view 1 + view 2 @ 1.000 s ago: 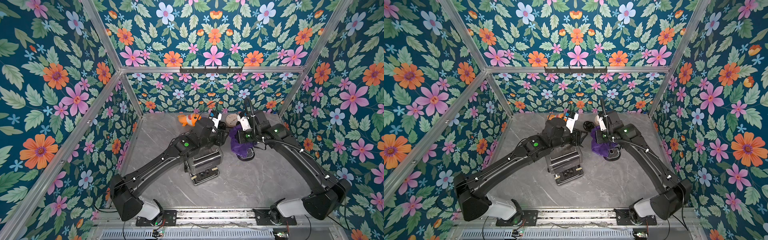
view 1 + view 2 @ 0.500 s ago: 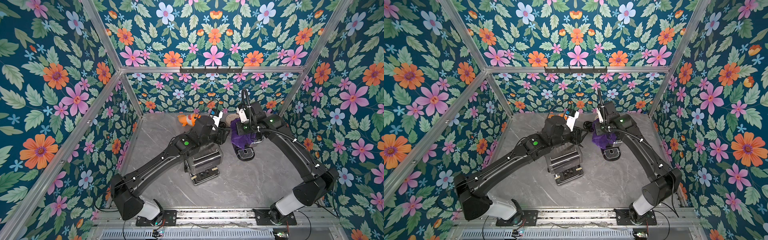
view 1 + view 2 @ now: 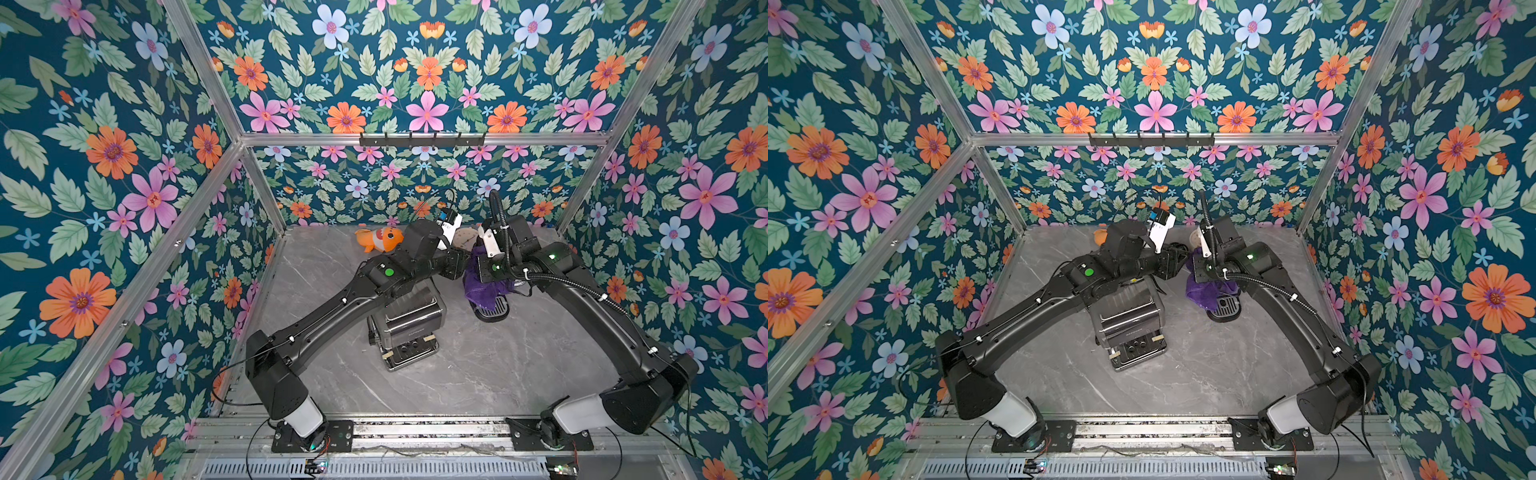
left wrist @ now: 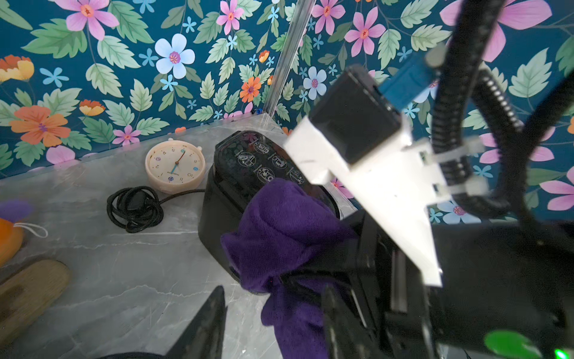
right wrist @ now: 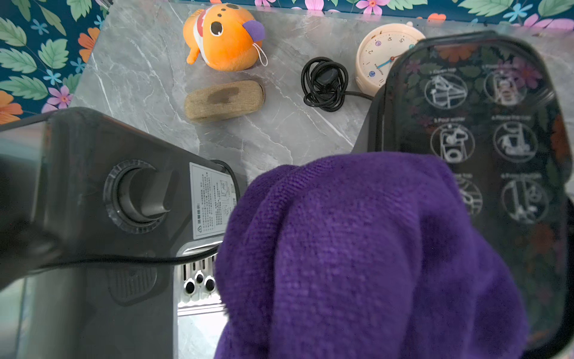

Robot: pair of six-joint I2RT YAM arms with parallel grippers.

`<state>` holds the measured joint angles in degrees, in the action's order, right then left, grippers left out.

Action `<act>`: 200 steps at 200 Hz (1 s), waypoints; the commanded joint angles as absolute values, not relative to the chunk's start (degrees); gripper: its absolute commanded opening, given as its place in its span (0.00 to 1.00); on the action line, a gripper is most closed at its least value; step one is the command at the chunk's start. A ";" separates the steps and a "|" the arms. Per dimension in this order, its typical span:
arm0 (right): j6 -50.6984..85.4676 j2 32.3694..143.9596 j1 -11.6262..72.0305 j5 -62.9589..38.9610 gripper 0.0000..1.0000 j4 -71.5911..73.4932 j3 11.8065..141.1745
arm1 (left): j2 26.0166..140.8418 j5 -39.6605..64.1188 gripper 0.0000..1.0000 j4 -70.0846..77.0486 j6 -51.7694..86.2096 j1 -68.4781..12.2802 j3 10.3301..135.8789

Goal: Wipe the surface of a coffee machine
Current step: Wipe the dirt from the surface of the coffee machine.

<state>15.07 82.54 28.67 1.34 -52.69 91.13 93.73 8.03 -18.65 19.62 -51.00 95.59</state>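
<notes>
The black coffee machine (image 3: 492,309) stands at the back right, its glossy lid (image 5: 484,124) printed with white pictograms. A purple cloth (image 3: 482,286) is bunched over the lid's near part and hangs down the machine's side. My right gripper (image 3: 484,270) is shut on the cloth (image 5: 372,248), which hides its jaws. Just left of the machine, my left gripper (image 3: 457,266) is open. In the left wrist view the left gripper (image 4: 273,292) shows both fingers (image 4: 205,323) apart, with the hanging cloth (image 4: 279,223) beyond them.
A silver and black appliance (image 3: 409,324) stands mid-table under my left forearm. Along the back lie an orange fish plush (image 5: 223,37), a brown oblong pad (image 5: 223,99), a coiled black cable (image 4: 135,208) and a cream clock (image 4: 175,166). Floral walls close three sides.
My right arm carried the cloth toward the back of the coffee machine, then drew it forward again over the lid. The left arm has moved a little toward the machine and up.
</notes>
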 commanded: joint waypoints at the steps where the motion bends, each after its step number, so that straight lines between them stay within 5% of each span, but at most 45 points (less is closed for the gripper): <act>1: 17.39 80.95 28.74 0.83 0.00 -51.81 89.91 | 95.77 10.76 0.51 -18.91 19.22 -50.98 98.16; 84: 17.13 80.16 33.57 4.93 0.00 -52.10 84.62 | 93.34 9.37 0.50 -18.61 21.32 -50.89 94.41; 200: 4.51 115.35 30.03 8.60 0.00 -64.83 127.51 | 78.96 -2.33 0.51 -23.72 22.06 -50.71 86.28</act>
